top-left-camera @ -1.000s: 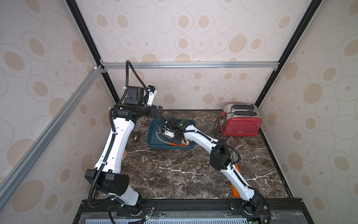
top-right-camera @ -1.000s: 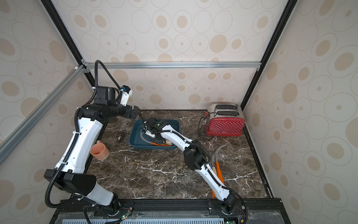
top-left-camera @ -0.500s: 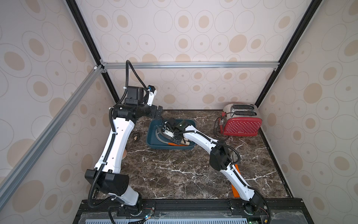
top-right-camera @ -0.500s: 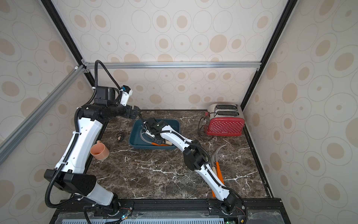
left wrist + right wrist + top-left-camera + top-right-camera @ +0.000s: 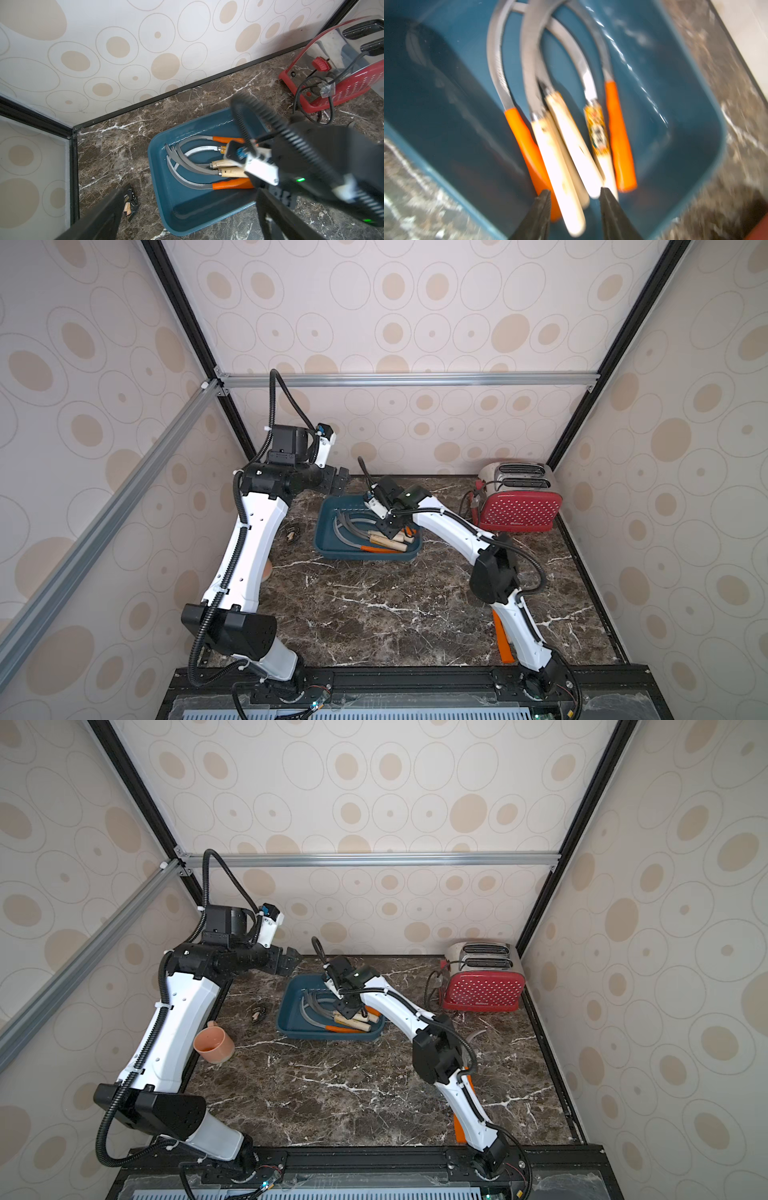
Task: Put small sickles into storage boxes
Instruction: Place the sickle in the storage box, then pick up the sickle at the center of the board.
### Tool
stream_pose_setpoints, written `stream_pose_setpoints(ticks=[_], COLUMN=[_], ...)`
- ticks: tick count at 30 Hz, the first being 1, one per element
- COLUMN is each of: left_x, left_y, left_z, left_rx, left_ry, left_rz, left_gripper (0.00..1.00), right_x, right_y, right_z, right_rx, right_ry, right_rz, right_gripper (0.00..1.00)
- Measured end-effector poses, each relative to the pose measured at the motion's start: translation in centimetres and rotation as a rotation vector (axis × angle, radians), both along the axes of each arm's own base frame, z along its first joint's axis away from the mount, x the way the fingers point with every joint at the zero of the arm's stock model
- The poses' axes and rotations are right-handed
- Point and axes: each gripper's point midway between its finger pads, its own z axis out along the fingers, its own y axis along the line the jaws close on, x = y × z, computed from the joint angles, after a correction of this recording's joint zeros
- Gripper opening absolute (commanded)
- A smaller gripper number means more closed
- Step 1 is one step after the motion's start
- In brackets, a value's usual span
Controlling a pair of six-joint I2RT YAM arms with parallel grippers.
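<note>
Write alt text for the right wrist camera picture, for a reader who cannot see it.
Blurry close-up: several sickles with orange or pale handles lie side by side in a blue tray. The right tool hangs over the handle ends, its two black fingers apart, gripping nothing.

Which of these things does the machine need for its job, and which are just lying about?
For the job: sickles in the blue tray; another orange-handled sickle out on the table.
Just lying about: red toaster, orange cup, small dark packet.
</note>
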Motion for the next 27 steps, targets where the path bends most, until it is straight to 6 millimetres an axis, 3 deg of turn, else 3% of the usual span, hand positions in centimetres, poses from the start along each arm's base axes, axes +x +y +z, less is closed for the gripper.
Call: stream_pose_setpoints(ticks=[3, 6, 18, 21, 27], left_x=[-0.1, -0.2, -1.0, -0.9, 0.3], left_y=[-0.1, -0.3, -0.9, -1.0, -1.4], left_z=[-0.4, -1.1, -3.4, -3.7, -5.4], left_rx=[-0.003, -0.005, -0.023, -0.027, -0.026], left_ry=[0.011, 0.029, 0.094, 0.100, 0.142], left_rz=[-0.006, -0.014, -0.047, -0.052, -0.058], left_gripper=[0.99, 0.99, 0.99, 0.99, 0.99], right_x=[-1.0, -2.7, -15.2, -16.8, -17.8], right_y=[-4.6, -8.5, -19.9, -22.0, -24.6], right_z=[1.9, 2.5, -4.2, -4.4, -5.3], right_rx=[0.029, 0.054, -0.024, 0.000, 0.003], right_ry=[0.008, 0.021, 0.183, 0.181, 0.181], right_rz=[-0.121, -0.228, -0.557, -0.653, -0.821], right_gripper=[0.40, 0.39, 0.40, 0.41, 0.41])
